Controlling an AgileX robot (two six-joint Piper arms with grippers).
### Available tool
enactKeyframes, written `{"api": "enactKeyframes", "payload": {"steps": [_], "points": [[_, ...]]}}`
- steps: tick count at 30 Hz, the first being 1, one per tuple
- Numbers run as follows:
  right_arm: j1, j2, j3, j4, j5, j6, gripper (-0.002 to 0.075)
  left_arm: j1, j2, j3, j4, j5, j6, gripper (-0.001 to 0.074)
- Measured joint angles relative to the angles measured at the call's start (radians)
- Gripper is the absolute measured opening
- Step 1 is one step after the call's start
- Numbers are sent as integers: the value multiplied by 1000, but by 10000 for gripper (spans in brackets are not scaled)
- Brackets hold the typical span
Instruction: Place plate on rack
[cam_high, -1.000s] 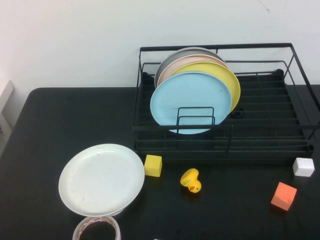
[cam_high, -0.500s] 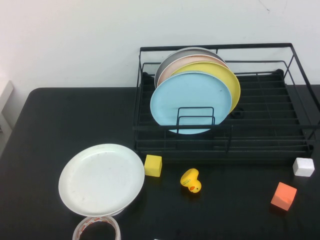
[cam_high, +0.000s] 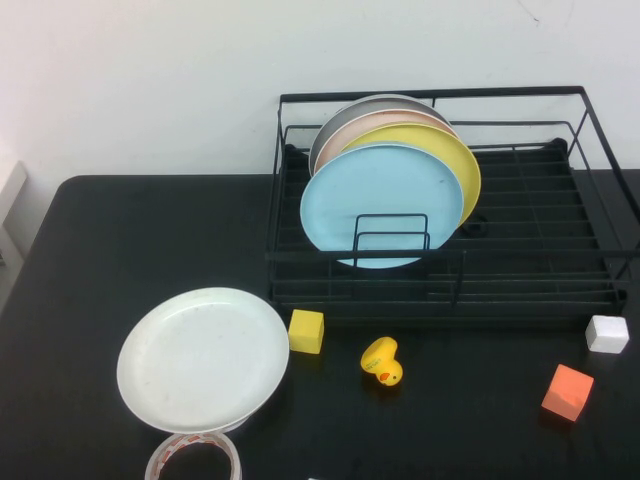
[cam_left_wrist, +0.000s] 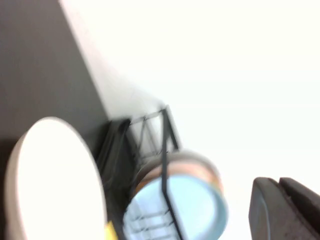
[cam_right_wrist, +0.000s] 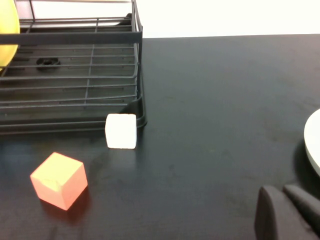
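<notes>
The white plate (cam_high: 203, 358) lies flat on the black table at the front left; it also shows in the left wrist view (cam_left_wrist: 50, 180). The black wire rack (cam_high: 540, 290) stands at the back right, holding a light blue plate (cam_high: 380, 205), a yellow plate (cam_high: 455, 160) and others upright. Neither arm shows in the high view. My left gripper (cam_left_wrist: 280, 200) is shut and empty, held off to the plate's side and apart from it. My right gripper (cam_right_wrist: 282, 197) is shut and empty, high over the table beside the rack (cam_right_wrist: 75, 37).
A yellow cube (cam_high: 306, 331), a rubber duck (cam_high: 382, 362), an orange cube (cam_high: 567, 391) and a white cube (cam_high: 607, 333) lie in front of the rack. A tape roll (cam_high: 195, 458) sits at the front edge by the plate.
</notes>
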Motion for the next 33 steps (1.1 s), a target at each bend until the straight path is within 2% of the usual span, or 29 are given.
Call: {"api": "enactKeyframes", "payload": {"steps": [4, 6, 11, 15, 19, 21, 26, 29, 33], "points": [[0, 0, 0, 0, 0, 0, -2, 0, 0, 0, -93, -60, -2, -1], [0, 0, 0, 0, 0, 0, -2, 0, 0, -9, -85, -42, 63, -1], [0, 0, 0, 0, 0, 0, -2, 0, 47, -218, 97, 230, 356, -1], [0, 0, 0, 0, 0, 0, -2, 0, 251, -467, 337, 573, 426, -1], [0, 0, 0, 0, 0, 0, -2, 0, 488, -683, 500, 905, 545, -1], [0, 0, 0, 0, 0, 0, -2, 0, 600, -768, 527, 989, 638, -2], [0, 0, 0, 0, 0, 0, -2, -81, 818, -900, 548, 1012, 770, 10], [0, 0, 0, 0, 0, 0, -2, -159, 934, -938, 585, 1012, 786, 110], [0, 0, 0, 0, 0, 0, -2, -239, 1090, -952, 720, 971, 614, 340]]}}
